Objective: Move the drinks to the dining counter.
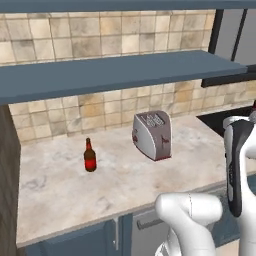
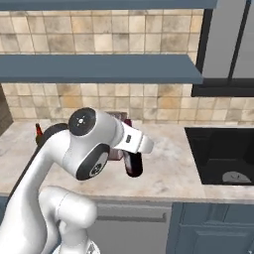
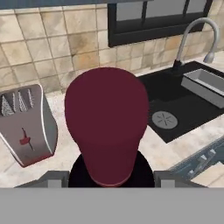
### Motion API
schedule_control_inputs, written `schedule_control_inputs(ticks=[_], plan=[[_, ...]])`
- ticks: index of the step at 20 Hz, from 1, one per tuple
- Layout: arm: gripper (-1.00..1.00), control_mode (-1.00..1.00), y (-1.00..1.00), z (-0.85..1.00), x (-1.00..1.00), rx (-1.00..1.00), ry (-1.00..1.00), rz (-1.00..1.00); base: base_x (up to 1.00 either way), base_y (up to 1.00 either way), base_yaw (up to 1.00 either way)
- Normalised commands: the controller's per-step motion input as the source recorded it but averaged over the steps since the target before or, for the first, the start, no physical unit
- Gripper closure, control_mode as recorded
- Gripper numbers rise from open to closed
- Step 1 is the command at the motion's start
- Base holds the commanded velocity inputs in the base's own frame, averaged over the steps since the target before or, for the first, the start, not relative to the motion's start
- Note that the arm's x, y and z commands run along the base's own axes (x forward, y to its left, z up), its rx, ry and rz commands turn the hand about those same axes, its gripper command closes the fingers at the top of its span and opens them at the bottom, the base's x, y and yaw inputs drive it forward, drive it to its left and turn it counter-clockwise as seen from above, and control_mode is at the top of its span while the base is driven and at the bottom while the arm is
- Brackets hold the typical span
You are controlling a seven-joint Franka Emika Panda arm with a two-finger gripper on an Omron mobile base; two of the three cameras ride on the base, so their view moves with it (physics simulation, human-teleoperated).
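My gripper is shut on the body of the near-black wine bottle, whose dark red cap rises big between the two fingertips. In the right base view the wine bottle hangs dark under the white hand, over the marble worktop, with my gripper round its body. The small brown beer bottle with a red label stands upright on the left of the worktop, well apart from the arm; its top peeks out behind the arm. The dining counter is out of view.
A silver toaster stands mid-worktop, just left of the held bottle in the hand view. A black sink with a faucet lies to the right. A blue-grey shelf hangs overhead. Blue cabinet doors run below the worktop.
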Motion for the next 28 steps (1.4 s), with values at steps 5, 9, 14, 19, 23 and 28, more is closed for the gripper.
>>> schedule_control_inputs(ticks=[5,9,14,19,23,28], plan=[[1.00,1.00,0.00,0.00,0.00,0.00,0.00,0.00,-0.06,-0.37,-0.85],[1.00,1.00,0.00,0.00,0.00,0.00,0.00,0.00,0.00,0.00,-1.00],[1.00,1.00,0.00,0.00,0.00,0.00,0.00,0.00,0.00,0.00,-1.00],[1.00,1.00,0.00,0.00,0.00,0.00,0.00,0.00,0.00,0.00,-1.00],[1.00,1.00,0.00,0.00,0.00,0.00,0.00,0.00,0.00,0.00,-1.00],[1.00,1.00,0.00,0.00,0.00,0.00,0.00,0.00,0.00,-0.24,-0.95]])
